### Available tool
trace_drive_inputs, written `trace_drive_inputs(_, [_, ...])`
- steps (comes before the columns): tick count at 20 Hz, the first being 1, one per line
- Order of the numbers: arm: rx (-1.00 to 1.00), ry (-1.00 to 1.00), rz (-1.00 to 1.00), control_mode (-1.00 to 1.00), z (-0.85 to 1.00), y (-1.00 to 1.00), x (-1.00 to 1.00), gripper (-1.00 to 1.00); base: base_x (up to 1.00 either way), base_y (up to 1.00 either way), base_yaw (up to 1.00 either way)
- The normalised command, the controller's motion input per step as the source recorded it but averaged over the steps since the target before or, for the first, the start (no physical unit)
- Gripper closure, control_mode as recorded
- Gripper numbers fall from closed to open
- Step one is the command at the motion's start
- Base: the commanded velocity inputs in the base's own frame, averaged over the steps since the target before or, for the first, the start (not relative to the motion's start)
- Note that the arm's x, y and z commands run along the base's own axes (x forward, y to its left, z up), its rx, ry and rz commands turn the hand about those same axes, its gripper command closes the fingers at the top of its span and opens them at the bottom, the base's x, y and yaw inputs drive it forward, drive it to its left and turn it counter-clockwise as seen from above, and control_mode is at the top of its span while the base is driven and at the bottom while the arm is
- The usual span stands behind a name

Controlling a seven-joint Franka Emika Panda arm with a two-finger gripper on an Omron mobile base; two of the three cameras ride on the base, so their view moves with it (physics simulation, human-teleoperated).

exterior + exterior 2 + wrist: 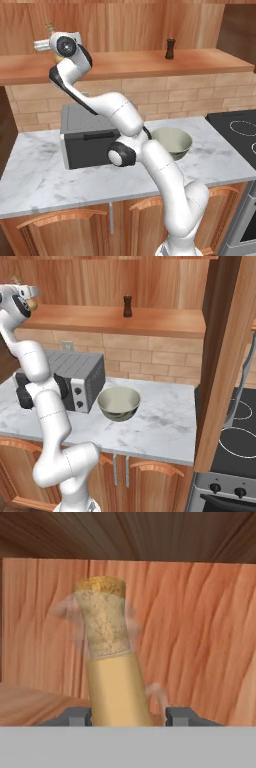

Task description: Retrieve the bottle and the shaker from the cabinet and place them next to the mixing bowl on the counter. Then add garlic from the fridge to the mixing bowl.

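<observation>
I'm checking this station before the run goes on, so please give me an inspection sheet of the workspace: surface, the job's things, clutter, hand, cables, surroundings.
Surface: marble counter, bare around the bowl.
Job's things: bottle with a cork top tilted between the fingers at the wooden cabinet shelf; dark shaker upright further along the same shelf; mixing bowl on the counter, nothing visible inside.
Clutter: toaster oven beside the bowl.
Hand: hand raised at the shelf, one finger either side of the bottle's body, small gaps showing; contact cannot be confirmed.
Cables: nothing seen.
Surroundings: brick backsplash, stove at the counter's end, wooden cabinets below.
</observation>
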Motion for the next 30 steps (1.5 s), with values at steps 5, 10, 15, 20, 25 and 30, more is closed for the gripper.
trace_drive_inputs(5, [0.00, 0.10, -0.09, -1.00, 0.00, 0.09, 0.13, 1.00, 0.00, 0.00, 0.00])
trace_drive_inputs(10, [0.00, 0.19, -0.23, -1.00, 0.00, -0.09, -0.08, 1.00, 0.00, 0.00, 0.00])
trace_drive_inputs(15, [0.00, -0.01, -0.46, -1.00, 0.00, -0.43, -0.73, 1.00, 0.00, 0.00, 0.00])
trace_drive_inputs(20, [0.00, -0.06, -0.44, -1.00, -0.03, -0.65, -0.90, 1.00, 0.00, 0.00, 0.00])
trace_drive_inputs(25, [0.00, 0.00, -0.52, -1.00, -0.06, -0.62, -0.82, 1.00, 0.00, 0.00, 0.00])
trace_drive_inputs(30, [0.01, -0.05, -0.54, -1.00, 0.15, -0.33, -0.74, 1.00, 0.00, 0.00, 0.00])
